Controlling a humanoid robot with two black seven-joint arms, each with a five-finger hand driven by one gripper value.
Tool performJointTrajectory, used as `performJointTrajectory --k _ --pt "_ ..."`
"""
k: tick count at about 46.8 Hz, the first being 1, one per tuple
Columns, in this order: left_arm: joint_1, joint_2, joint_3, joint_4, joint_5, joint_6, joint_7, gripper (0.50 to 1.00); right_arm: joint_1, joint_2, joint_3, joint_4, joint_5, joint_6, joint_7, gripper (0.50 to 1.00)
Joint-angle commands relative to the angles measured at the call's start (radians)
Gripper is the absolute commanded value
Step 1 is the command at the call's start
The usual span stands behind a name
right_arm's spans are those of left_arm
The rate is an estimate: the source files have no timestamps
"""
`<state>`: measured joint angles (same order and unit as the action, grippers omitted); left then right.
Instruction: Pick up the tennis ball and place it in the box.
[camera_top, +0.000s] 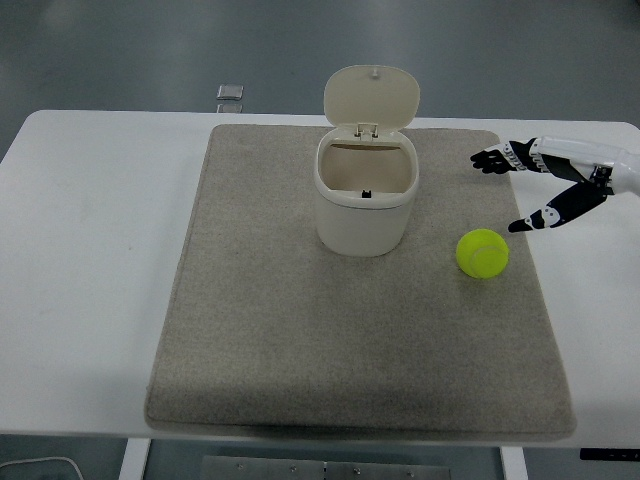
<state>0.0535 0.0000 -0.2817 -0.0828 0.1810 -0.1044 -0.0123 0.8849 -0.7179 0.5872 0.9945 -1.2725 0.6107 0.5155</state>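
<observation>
A fuzzy yellow-green tennis ball (483, 253) sits on a grey rectangular fabric mat (300, 340) right of frame centre, apart from a cream plastic box w/ rounded corners (366, 204) at centre top. The box's hinged lid (372, 98) stands upright at its far side, leaving the inside open to view. The robot's black-and-white right hand (545, 185) reaches in from the right edge, fingers (492, 158) spread wide and thumb apart, gripping nothing, poised just up and right of the ball w/o touching it. The mat covers most of a white table (80, 250). A small grey square object (230, 93) lies beyond the table's far edge, upper left.
</observation>
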Motion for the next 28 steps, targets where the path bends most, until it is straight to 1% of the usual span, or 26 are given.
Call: performJointTrajectory --k 1,8,11,17,23,28 --pt "0.000 0.000 -0.001 0.000 0.000 0.000 0.000 0.992 -0.024 -0.015 -0.003 0.032 -0.036 -0.031 0.023 0.926" --pt "0.000 0.000 -0.001 0.000 0.000 0.000 0.000 0.992 -0.067 -0.014 -0.007 0.061 -0.079 -0.137 0.029 0.924" --pt "0.000 0.000 -0.001 0.000 0.000 0.000 0.000 0.992 -0.081 -0.009 -0.009 0.069 -0.093 -0.172 0.029 0.924" --pt "0.000 0.000 -0.001 0.000 0.000 0.000 0.000 0.992 -0.115 0.005 -0.015 0.073 -0.131 -0.223 0.034 0.921" --pt "0.000 0.000 -0.001 0.000 0.000 0.000 0.000 0.992 -0.129 0.008 -0.050 0.073 -0.159 -0.290 0.049 0.921" --pt "0.000 0.000 0.001 0.000 0.000 0.000 0.000 0.992 -0.136 0.011 -0.069 0.073 -0.160 -0.313 0.049 0.921"
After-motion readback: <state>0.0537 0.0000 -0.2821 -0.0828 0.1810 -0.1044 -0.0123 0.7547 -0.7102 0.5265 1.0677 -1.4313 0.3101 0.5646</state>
